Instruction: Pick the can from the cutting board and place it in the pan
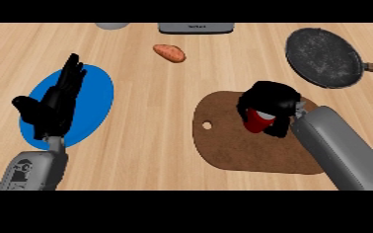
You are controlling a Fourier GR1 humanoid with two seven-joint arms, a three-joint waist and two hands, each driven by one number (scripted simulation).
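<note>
2 hands show: your right hand (pixel 271 98) is curled down over the red can (pixel 258 121), gripping it where it stands on the brown cutting board (pixel 233 148), likely so you can lift it, while your left hand (pixel 53 103) rests open, fingers up, above the blue plate (pixel 94 91) at the left. Beyond them you have 1 dark pan (pixel 323 57) at the upper right, close to the board, and 1 sweet potato (pixel 169 52) on the counter (pixel 160 128).
</note>
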